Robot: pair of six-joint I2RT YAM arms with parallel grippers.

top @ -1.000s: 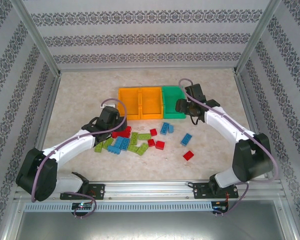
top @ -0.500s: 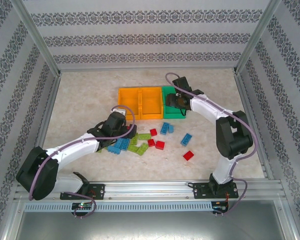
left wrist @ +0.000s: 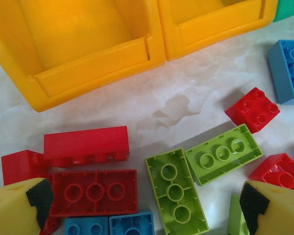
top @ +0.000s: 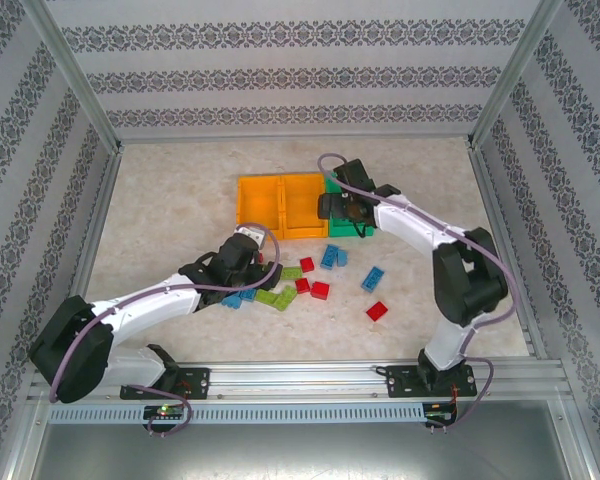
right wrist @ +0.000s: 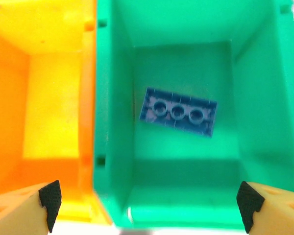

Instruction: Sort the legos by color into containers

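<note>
The left gripper (left wrist: 144, 200) is being held wide open, with a red brick (left wrist: 93, 192) and a lime brick (left wrist: 175, 196) lying between its fingers and blue bricks (left wrist: 132, 225) being cut off below, while the right gripper (right wrist: 149, 200) is being held wide over the green bin (right wrist: 264, 122), where a slightly blurred blue brick (right wrist: 178, 112) is lying.

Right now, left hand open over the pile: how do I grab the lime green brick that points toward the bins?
Come straight down, pinching the lime green brick across its narrow width, on the long walls. It lies flat, hollow side up, lengthwise under the open left hand.
</note>
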